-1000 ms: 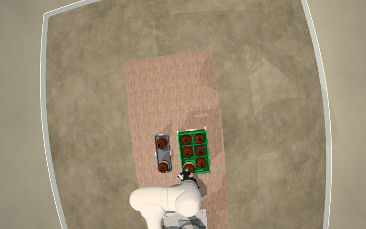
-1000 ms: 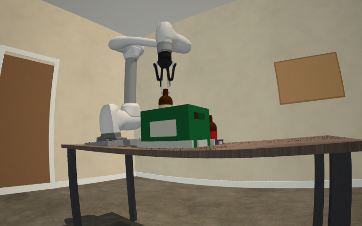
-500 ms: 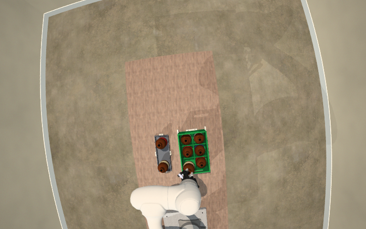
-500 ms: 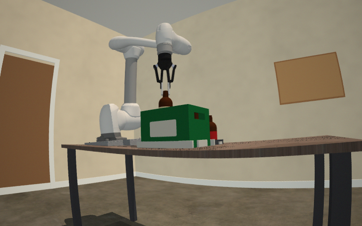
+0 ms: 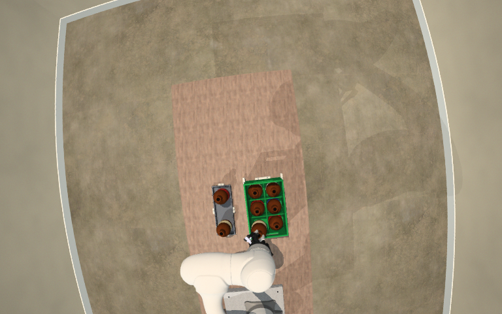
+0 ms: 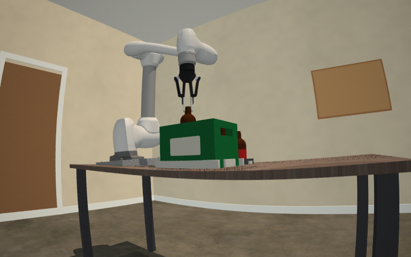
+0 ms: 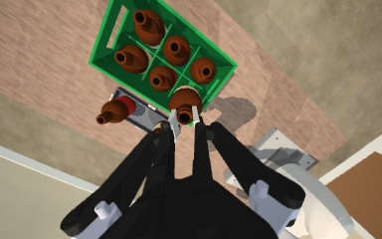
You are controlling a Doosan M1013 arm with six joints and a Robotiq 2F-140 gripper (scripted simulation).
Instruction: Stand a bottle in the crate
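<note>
A green crate (image 5: 276,232) (image 6: 197,133) (image 7: 101,50) stands on the wooden table (image 5: 229,122) (image 6: 303,169). My gripper (image 5: 256,234) (image 6: 188,106) (image 7: 185,115) is shut on the neck of a brown bottle (image 5: 259,226) (image 6: 188,116) (image 7: 185,102). The bottle is upright in the crate's near left cell, and its shoulder still shows above the rim. Each of the other cells holds a brown bottle. Left of the crate lies a grey tray (image 5: 224,210) (image 7: 144,114) with two upright bottles, a red-labelled one (image 5: 221,196) (image 6: 241,148) (image 7: 115,111) and a pale-labelled one (image 5: 223,228).
The robot's base (image 5: 255,296) is mounted at the near end of the table, just behind the crate. The arm's elbow hangs over the left table edge. Beyond the crate and tray the table top runs on far.
</note>
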